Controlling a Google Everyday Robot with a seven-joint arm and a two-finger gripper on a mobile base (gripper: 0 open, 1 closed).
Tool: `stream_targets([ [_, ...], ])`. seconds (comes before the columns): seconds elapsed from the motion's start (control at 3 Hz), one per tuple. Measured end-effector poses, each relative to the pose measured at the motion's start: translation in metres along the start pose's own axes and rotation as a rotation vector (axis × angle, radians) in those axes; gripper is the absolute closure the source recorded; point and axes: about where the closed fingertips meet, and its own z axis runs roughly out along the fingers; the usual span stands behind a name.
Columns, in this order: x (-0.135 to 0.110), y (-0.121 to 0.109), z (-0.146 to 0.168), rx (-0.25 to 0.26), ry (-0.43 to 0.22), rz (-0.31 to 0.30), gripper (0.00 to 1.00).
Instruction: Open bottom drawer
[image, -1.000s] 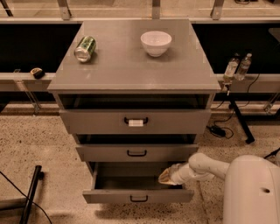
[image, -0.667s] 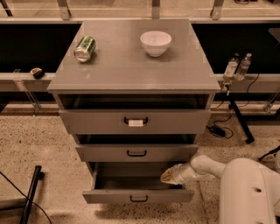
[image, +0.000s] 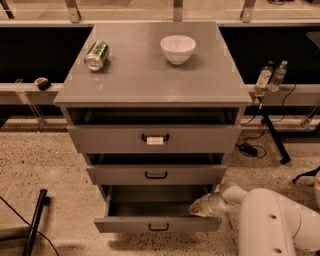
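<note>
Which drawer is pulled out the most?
The bottom drawer, with the hand inside its right end; the middle drawer and top drawer stick out less.

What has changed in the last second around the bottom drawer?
Very little. The arm's white body edged slightly toward the cabinet; the gripper stays inside the right end of the bottom drawer, which is equally far open. The can and bowl did not move.

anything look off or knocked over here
The can lies on its side on the cabinet top, left of the upright bowl. No spill shows. The bottom drawer is pulled out, with the gripper inside its right end.
</note>
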Motion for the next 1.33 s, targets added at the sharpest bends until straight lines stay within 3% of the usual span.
stream_targets([
  [0.33,0.015,0.014,0.009,-0.047,0.015,0.015,1.0],
  [0.67,0.013,0.014,0.006,-0.047,0.015,0.015,1.0],
  [1.0,0.01,0.044,0.011,-0.142,0.013,0.015,1.0],
  [1.33,0.01,0.043,0.01,-0.142,0.013,0.015,1.0],
])
